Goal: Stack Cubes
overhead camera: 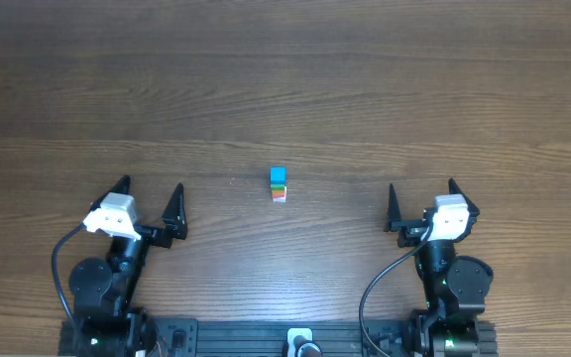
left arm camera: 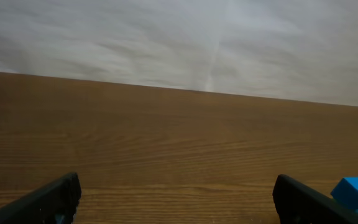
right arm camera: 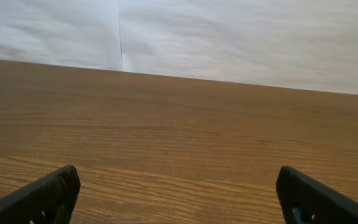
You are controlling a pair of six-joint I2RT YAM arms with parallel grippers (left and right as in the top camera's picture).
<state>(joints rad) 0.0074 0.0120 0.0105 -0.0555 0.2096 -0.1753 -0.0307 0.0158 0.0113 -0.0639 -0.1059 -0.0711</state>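
Note:
A small stack of cubes (overhead camera: 279, 184) stands in the middle of the wooden table (overhead camera: 285, 89), a blue cube on top with green and red cubes showing beneath it. The blue top cube (left arm camera: 355, 193) also shows in the left wrist view beside one finger. My left gripper (overhead camera: 149, 203) rests open near the table's front at the left, well apart from the stack. My right gripper (overhead camera: 422, 202) rests open at the right, likewise apart from the stack. Nothing is between either pair of fingers.
Bare wood stretches behind and to both sides of the stack. A white wall (right arm camera: 229, 37) rises beyond the table's far edge. The arm bases and their black cables (overhead camera: 365, 297) sit along the front edge.

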